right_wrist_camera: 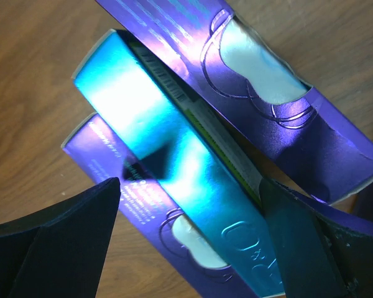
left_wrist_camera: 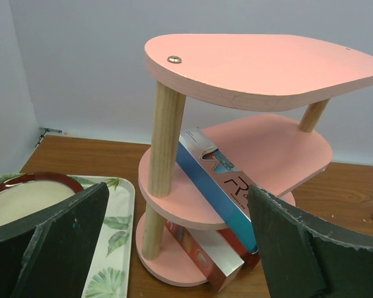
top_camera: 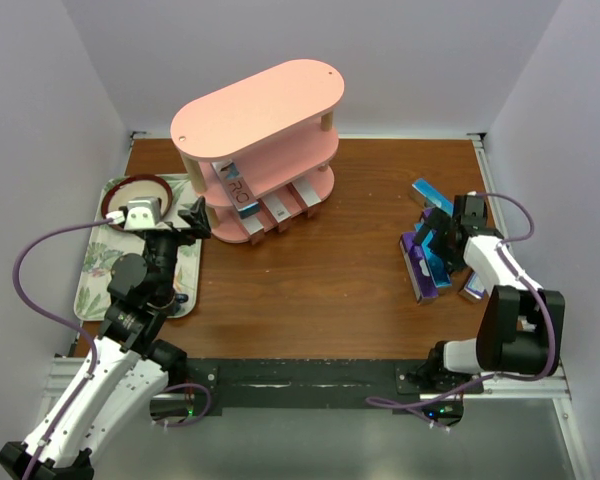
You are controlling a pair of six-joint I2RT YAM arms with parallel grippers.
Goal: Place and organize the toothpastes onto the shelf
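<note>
The right gripper (right_wrist_camera: 188, 189), spread wide and empty, hangs over the loose toothpastes (top_camera: 427, 262) at the top view's right, far nearer them than the left gripper (top_camera: 192, 216), likewise spread beside the shelf (top_camera: 255, 110) at upper centre. A teal box (right_wrist_camera: 168, 155) lies between its fingers, long axis running upper left to lower right

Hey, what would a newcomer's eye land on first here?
The pink three-tier shelf at the table's far middle, a few boxes already on its lower tiers. Next, the shiny purple and teal toothpaste boxes piled at the right, with the right gripper open over them.
</note>
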